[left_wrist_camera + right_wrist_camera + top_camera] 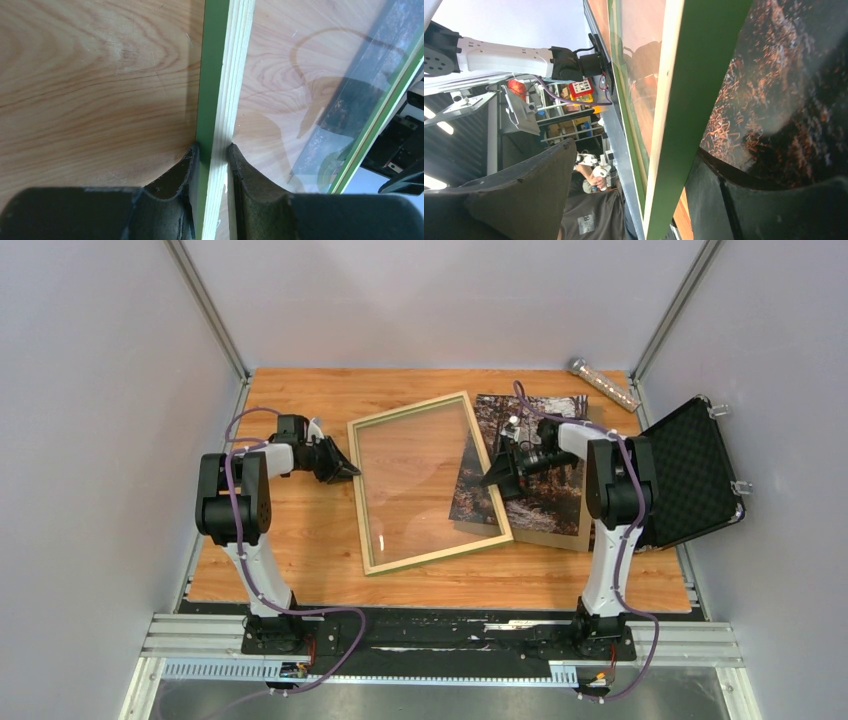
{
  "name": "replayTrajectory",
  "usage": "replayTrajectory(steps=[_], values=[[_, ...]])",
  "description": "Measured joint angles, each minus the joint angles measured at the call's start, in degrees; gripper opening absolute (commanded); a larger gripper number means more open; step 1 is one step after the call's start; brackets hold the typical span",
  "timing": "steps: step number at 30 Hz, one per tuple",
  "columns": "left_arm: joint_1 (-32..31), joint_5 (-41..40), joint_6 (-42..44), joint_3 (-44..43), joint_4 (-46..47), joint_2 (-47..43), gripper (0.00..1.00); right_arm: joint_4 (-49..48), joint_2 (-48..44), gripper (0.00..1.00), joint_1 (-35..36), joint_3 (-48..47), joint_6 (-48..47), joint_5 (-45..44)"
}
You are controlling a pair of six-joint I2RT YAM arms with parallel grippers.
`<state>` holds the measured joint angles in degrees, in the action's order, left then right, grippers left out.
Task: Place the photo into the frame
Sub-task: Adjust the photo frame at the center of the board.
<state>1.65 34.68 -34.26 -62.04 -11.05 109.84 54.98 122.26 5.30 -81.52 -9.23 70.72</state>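
Note:
The frame (pixel 407 410) lies mid-table with its pale wood back up and its glass showing the tabletop. My left gripper (pixel 340 468) is shut on its left rail; in the left wrist view both fingers of the gripper (pixel 212 150) press the green-and-wood rail (pixel 220 75). The photo (pixel 540 502) lies face up at the right, its left edge under the frame's right rail. My right gripper (pixel 497 475) stands open astride that rail. In the right wrist view the gripper (pixel 636 150) has a wide gap on one side of the rail (pixel 694 75), and the photo (pixel 784 75) lies beside it.
A brown backing board (pixel 548 538) lies under the photo. An open black foam-lined case (pixel 690 475) leans at the right wall. A silver tube (pixel 603 383) rests at the back right corner. Grey walls close in the table on three sides.

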Motion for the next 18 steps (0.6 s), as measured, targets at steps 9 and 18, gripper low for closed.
replayTrajectory(steps=[9, 18], values=[[0.0, 0.2, -2.1, 0.7, 1.9, 0.0, 0.00, 3.0, -4.1, 0.72, -0.1, 4.7, -5.0, -1.7], [0.1, 0.7, -3.0, 1.4, 3.4, 0.0, 0.00, 3.6, -4.1, 0.47, 2.6, 8.8, -7.4, -1.4]])
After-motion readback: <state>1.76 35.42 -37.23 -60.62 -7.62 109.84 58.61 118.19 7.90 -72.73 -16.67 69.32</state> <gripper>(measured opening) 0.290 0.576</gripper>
